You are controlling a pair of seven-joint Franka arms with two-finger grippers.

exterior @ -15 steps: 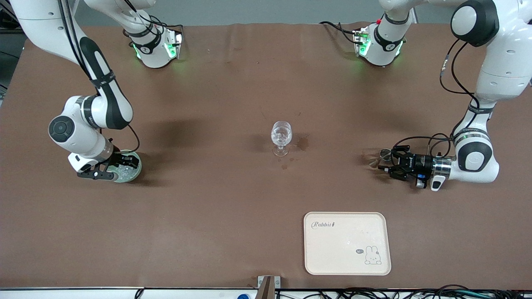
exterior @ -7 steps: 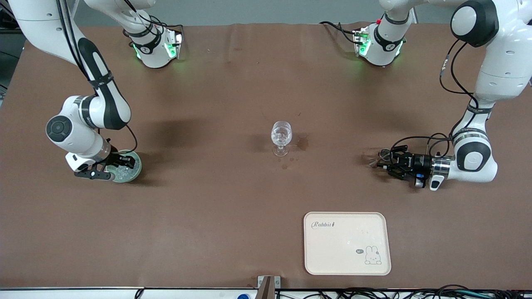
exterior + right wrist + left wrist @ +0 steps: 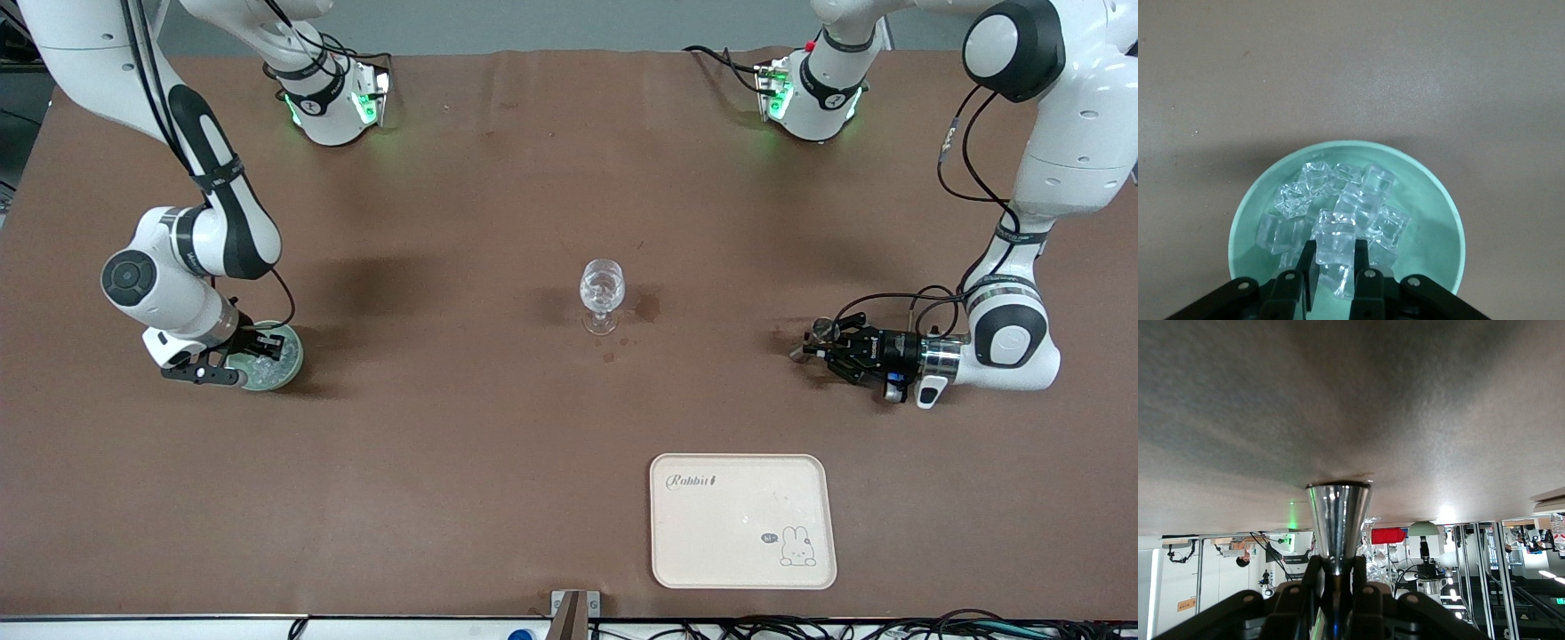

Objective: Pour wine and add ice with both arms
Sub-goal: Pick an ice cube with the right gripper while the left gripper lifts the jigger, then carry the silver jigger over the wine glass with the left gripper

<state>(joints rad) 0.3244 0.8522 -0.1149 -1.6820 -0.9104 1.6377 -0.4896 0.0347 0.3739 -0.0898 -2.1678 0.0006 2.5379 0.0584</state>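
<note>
You're early on: right gripper [image 3: 1335, 267] is in the green bowl [image 3: 289, 363] at the right arm's end, fingers pinching one ice [image 3: 1337, 243] cube, left gripper [image 3: 822, 348] clamps a steel jigger [image 3: 1337, 523] low over the table, and the wine glass [image 3: 602, 293] mid-table looks w/o wine, so pour + ice drop remain.

Clear, white-glinting ice [image 3: 1338, 220] fills a mint-green bowl [image 3: 1441, 230] under the black right hand [image 3: 1336, 267]. The black left hand [image 3: 1336, 583] holds a shiny silver cup [image 3: 1337, 523]. The table [image 3: 462, 444] is brown.
</note>
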